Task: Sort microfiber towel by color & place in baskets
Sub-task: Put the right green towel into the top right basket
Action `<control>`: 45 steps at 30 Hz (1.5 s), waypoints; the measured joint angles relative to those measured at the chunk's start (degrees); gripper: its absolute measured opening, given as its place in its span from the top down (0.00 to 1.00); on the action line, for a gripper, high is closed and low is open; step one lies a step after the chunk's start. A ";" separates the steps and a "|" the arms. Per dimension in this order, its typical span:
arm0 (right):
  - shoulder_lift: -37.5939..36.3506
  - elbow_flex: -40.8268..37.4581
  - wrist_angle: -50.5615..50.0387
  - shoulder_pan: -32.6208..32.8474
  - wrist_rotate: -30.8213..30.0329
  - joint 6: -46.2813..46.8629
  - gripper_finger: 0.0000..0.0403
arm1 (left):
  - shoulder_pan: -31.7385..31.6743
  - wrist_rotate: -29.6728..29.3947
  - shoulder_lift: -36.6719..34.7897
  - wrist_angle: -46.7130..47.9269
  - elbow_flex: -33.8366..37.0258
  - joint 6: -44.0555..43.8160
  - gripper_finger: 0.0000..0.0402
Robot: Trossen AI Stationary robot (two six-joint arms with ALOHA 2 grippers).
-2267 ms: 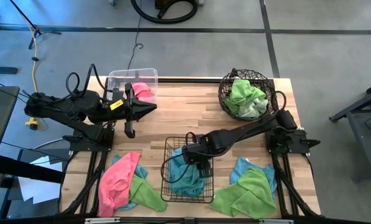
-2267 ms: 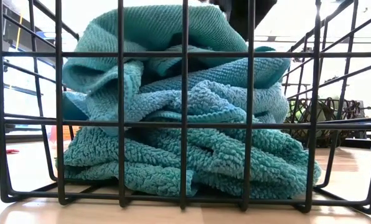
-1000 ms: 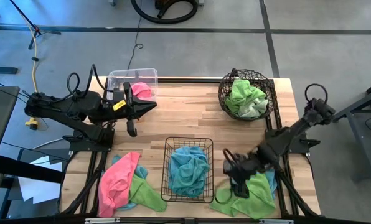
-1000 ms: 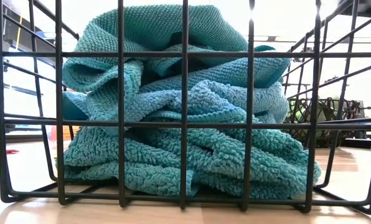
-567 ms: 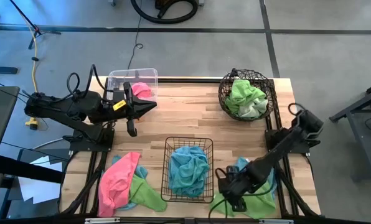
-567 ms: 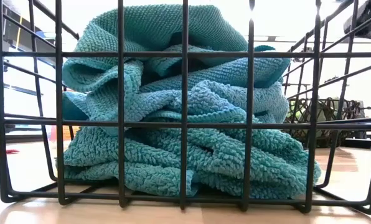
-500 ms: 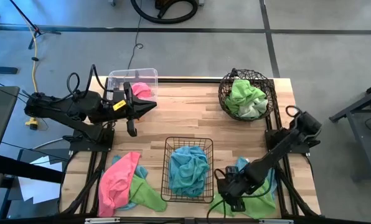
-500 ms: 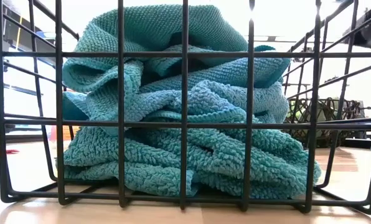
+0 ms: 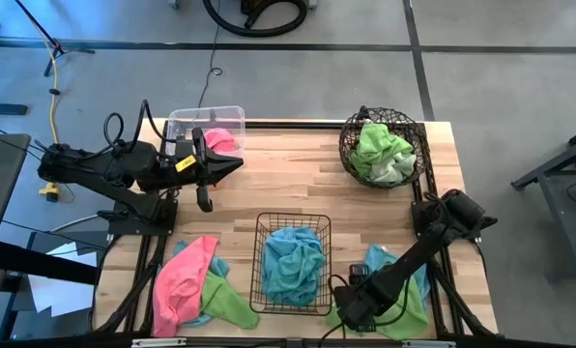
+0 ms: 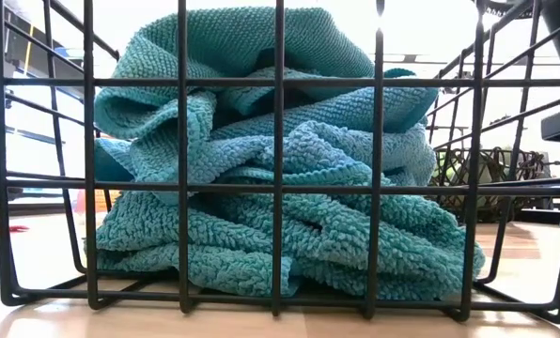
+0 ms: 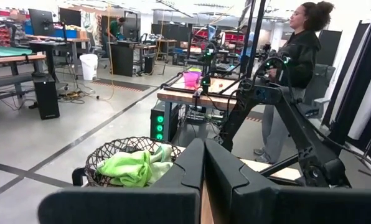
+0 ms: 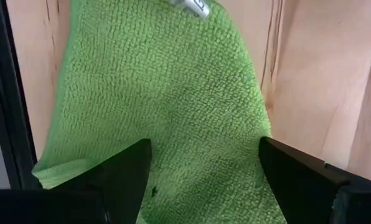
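Three baskets sit on the wooden worktop (image 9: pixel 298 184): a clear plastic tub (image 9: pixel 187 124) at the far left corner holding a pink towel (image 9: pixel 220 141), a round dark wire basket (image 9: pixel 354 133) at the far right holding lime green towels (image 9: pixel 380 150), and a black wire-grid basket (image 9: pixel 261 261) at the near middle, filled with crumpled light blue towels (image 10: pixel 280 160). A loose heap lies at the near left corner, with a pink towel (image 9: pixel 182 280) over a green one (image 9: pixel 228 302) and some blue showing. Another heap lies near right, where a lime green towel rests on a light blue towel. The right gripper (image 9: pixel 349 307) is low over the near left corner of that green towel, just beside the grid basket; its fingers (image 12: pixel 126 171) stand wide apart above the cloth, holding nothing. The left gripper (image 9: pixel 232 166) hovers beside the clear tub, its fingers pressed together and empty, pointing across the worktop. In the left wrist view a person (image 11: pixel 294 68) stands in the room beyond.
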State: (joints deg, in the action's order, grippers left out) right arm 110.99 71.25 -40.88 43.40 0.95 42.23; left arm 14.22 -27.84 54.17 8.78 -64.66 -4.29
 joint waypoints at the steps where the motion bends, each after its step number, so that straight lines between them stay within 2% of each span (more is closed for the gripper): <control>1: 0.28 0.10 0.08 0.16 -0.12 0.51 0.26 | 0.00 0.01 -0.02 0.00 0.00 0.00 1.00; 7: 0.94 0.19 0.00 1.05 -3.16 1.41 0.28 | 0.00 0.01 -0.02 0.00 0.00 0.00 1.00; 11: 0.98 0.11 -0.20 1.02 -3.02 0.13 0.38 | 0.00 0.01 -0.01 0.01 0.00 0.00 1.00; 14: 0.98 0.06 0.13 0.89 -2.15 -0.60 0.56 | 0.00 0.01 -0.02 0.02 0.00 0.37 1.00; 18: 0.64 -0.01 0.96 0.67 1.31 0.12 0.91 | 0.00 0.01 0.00 0.01 0.00 1.88 1.00; 19: 0.32 -0.10 1.18 0.69 2.17 0.26 0.95 | 0.00 0.00 -0.01 0.02 0.00 1.88 1.00; 23: -3.49 -0.28 1.81 0.87 3.59 1.49 0.94 | 0.00 0.01 -0.02 0.00 0.00 1.94 1.00; 25: -6.50 -0.18 1.15 0.81 2.97 1.74 0.98 | 0.00 0.01 -0.02 0.00 0.00 2.02 1.00; 34: -23.47 -0.18 -3.84 -1.86 -7.08 -0.89 0.99 | 0.00 -0.02 -0.02 -0.02 0.00 3.74 1.00; 38: -30.73 -0.16 -4.22 -3.34 -8.86 -4.92 0.99 | 0.02 -0.02 -0.02 -0.02 0.00 3.96 1.00; 45: -40.39 -0.16 -2.54 -5.67 -9.69 -6.73 0.99 | 0.00 -0.02 -0.02 -0.02 0.00 3.93 1.00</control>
State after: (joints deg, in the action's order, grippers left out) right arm 70.59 71.09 -43.43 37.73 -8.74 35.50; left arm 14.22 -27.86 54.15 8.75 -64.66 -0.36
